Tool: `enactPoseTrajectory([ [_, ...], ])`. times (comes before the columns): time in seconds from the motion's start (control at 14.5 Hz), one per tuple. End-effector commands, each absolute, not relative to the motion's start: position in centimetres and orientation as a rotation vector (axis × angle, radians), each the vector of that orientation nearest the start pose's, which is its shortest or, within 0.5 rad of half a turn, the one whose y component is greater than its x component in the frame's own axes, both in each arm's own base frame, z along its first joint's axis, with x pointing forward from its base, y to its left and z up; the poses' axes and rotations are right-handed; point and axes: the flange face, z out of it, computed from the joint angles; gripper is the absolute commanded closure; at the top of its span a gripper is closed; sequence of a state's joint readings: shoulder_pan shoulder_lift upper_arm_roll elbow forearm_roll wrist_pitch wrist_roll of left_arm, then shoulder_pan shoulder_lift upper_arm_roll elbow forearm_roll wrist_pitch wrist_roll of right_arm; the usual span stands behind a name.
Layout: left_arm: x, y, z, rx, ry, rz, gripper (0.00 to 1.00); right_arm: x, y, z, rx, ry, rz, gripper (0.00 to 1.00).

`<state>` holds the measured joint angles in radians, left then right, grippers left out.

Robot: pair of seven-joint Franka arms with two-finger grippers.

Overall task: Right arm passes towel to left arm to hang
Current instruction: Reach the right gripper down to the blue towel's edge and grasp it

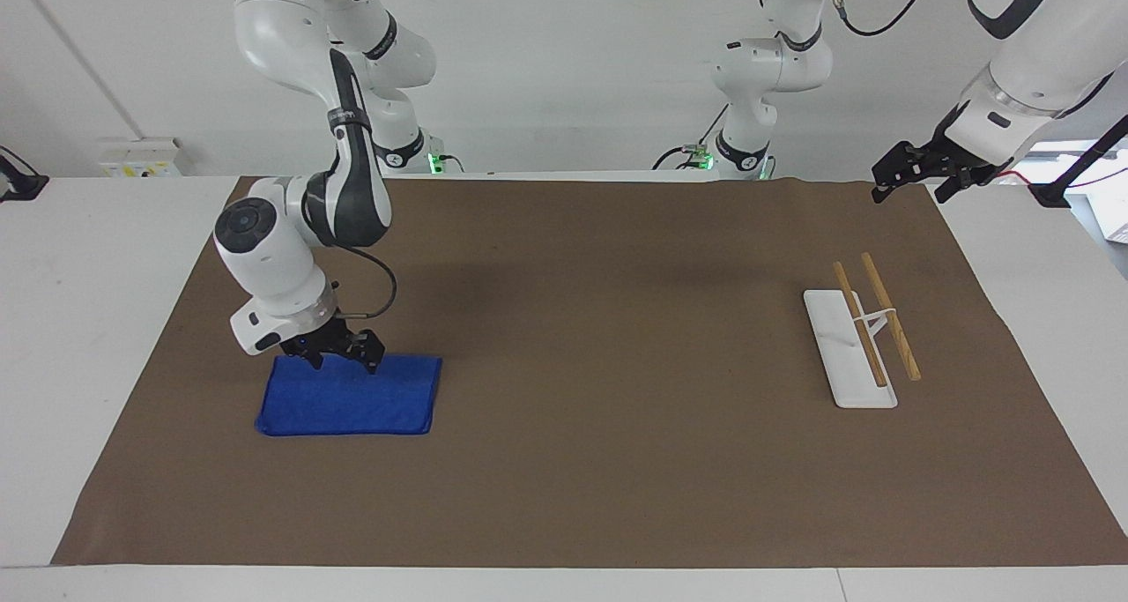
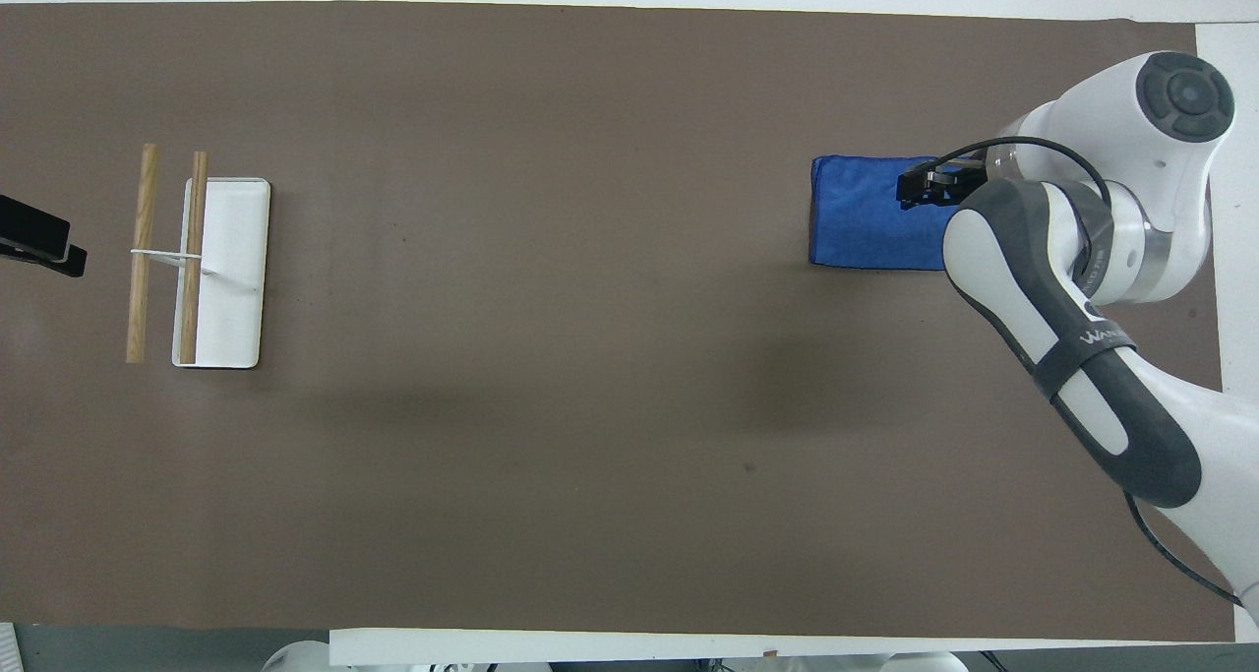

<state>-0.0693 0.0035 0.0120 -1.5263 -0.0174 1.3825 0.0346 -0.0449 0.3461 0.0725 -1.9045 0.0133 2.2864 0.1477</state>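
Note:
The blue towel lies flat and folded on the brown mat, toward the right arm's end of the table. My right gripper has come down low over the towel's middle. It is open, both fingertips above the middle of the towel, and holds nothing. I cannot tell whether the tips touch the cloth. In the overhead view the right arm covers about half of the towel, and only the right gripper's tip shows. My left gripper waits open in the air over the mat's corner at the left arm's end.
A white rack base carrying two raised wooden rods stands toward the left arm's end, shown also in the overhead view as the rack base. The brown mat covers most of the table. Two slimmer white arms stand at the robots' edge.

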Motion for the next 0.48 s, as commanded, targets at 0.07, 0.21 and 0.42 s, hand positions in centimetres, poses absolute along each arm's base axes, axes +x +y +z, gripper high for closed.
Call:
enactPoseTrajectory([
  [0.07, 53.0, -3.0, 63.0, -3.13, 0.125, 0.229, 0.0, 61.3, 0.2, 30.7, -3.092, 0.0, -0.049, 0.07],
  [0.21, 52.9, -3.1, 63.0, -3.13, 0.128, 0.229, 0.0, 61.0, 0.5, 30.3, -3.092, -0.012, -0.026, 0.09],
  [0.42, 53.0, -3.1, 63.0, -3.13, 0.128, 0.226, 0.0, 60.3, 0.4, 29.7, -3.098, -0.03, 0.0, 0.13],
])
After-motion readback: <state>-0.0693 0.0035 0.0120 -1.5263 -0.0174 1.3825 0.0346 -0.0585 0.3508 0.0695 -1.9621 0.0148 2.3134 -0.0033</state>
